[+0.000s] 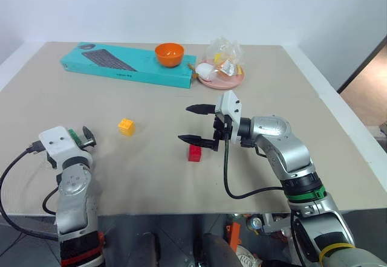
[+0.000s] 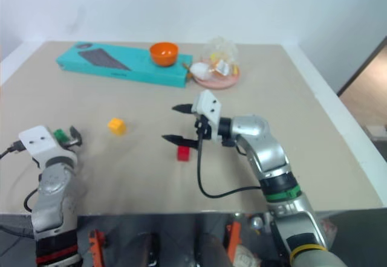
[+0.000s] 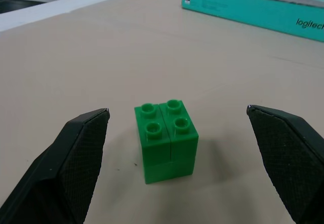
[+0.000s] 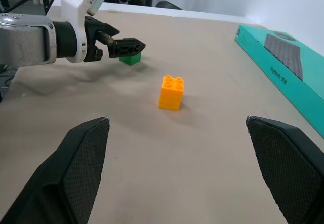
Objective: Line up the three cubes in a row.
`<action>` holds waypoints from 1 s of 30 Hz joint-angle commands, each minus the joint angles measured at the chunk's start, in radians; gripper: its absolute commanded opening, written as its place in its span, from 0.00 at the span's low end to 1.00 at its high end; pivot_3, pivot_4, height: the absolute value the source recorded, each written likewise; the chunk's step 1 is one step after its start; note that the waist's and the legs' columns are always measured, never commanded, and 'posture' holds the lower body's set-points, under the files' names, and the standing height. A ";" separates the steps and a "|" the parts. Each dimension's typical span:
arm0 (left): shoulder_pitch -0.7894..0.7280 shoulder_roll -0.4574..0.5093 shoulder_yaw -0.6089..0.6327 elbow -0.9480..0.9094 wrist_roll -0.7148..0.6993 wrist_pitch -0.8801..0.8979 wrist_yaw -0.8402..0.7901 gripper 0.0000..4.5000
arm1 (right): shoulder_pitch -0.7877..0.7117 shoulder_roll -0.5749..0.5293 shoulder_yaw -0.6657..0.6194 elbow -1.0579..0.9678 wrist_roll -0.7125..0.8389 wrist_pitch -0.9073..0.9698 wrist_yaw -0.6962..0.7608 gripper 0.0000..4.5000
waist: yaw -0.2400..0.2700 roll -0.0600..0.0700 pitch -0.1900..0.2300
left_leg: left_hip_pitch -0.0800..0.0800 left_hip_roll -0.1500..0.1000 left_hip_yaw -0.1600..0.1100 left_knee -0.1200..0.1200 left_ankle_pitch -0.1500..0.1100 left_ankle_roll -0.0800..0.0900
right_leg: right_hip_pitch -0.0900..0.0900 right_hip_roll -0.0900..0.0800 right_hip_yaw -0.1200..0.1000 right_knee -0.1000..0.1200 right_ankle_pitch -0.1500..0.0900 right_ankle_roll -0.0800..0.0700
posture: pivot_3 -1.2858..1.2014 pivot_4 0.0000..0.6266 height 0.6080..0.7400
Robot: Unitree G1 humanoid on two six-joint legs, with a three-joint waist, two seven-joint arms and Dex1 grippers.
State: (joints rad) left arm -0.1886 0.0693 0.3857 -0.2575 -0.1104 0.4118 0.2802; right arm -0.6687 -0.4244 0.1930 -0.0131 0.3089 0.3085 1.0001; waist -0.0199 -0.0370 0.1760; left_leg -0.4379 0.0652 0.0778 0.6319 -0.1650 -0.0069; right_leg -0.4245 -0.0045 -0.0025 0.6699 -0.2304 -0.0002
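Observation:
The green cube (image 3: pixel 164 140) stands on the table at the near left, between the two fingers of my left gripper (image 1: pixel 81 137). That gripper is open and touches neither side of the cube. The yellow cube (image 1: pixel 126 126) sits further right and a little farther back. The red cube (image 1: pixel 195 153) lies near the middle of the table, just below the lower finger of my right gripper (image 1: pixel 193 124). This gripper is open, points left and holds nothing. In the right wrist view the yellow cube (image 4: pixel 171 93) is ahead, with the green cube (image 4: pixel 130 58) and left gripper (image 4: pixel 126 45) beyond it.
A teal keyboard box (image 1: pixel 127 64) lies along the far edge with an orange bowl (image 1: pixel 169 54) on it. A pink plate (image 1: pixel 221 81) of wrapped items stands to its right. A black cable (image 1: pixel 227 176) hangs from my right wrist over the table.

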 commanded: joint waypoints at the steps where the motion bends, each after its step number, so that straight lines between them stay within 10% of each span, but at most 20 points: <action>1: -0.027 0.004 0.015 0.001 0.003 -0.007 0.021 1.00 | -0.002 -0.010 -0.022 -0.031 0.000 -0.010 -0.005 0.99 | 0.000 0.000 0.000 | 0.000 0.000 0.000 0.000 0.000 0.000 | 0.000 0.000 0.000 0.000 0.000 0.000 | 0.52 0.24 1.00; 9: -0.055 0.018 0.042 0.074 -0.018 -0.019 0.023 1.00 | 0.007 -0.021 -0.022 -0.036 -0.002 -0.013 -0.009 0.99 | 0.000 0.000 0.000 | 0.000 0.000 0.000 0.000 0.000 0.000 | 0.000 0.000 0.000 0.000 0.000 0.000 | 0.52 0.24 1.00; 19: -0.082 0.038 0.059 0.171 -0.010 -0.057 0.046 0.30 | 0.007 -0.020 -0.022 -0.027 -0.008 -0.019 -0.007 1.00 | 0.000 0.000 0.000 | 0.000 0.000 0.000 0.000 0.000 0.000 | 0.000 -0.001 0.000 0.000 0.000 0.000 | 0.52 0.24 1.00; 30: -0.033 0.197 0.007 0.188 -0.058 -0.143 -0.236 0.29 | 0.009 -0.027 -0.032 -0.034 -0.006 -0.020 -0.005 1.00 | 0.000 0.000 0.000 | 0.000 0.001 0.000 0.000 0.000 0.000 | -0.001 0.000 -0.001 0.000 0.000 -0.001 | 0.52 0.24 1.00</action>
State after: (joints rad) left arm -0.2295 0.2189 0.4134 -0.0493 -0.1524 0.3290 0.1527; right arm -0.6545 -0.4446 0.1926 -0.0143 0.2910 0.3020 0.9963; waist -0.0200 -0.0372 0.1761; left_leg -0.4379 0.0660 0.0781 0.6318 -0.1652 -0.0071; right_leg -0.4250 -0.0051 -0.0036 0.6699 -0.2303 -0.0013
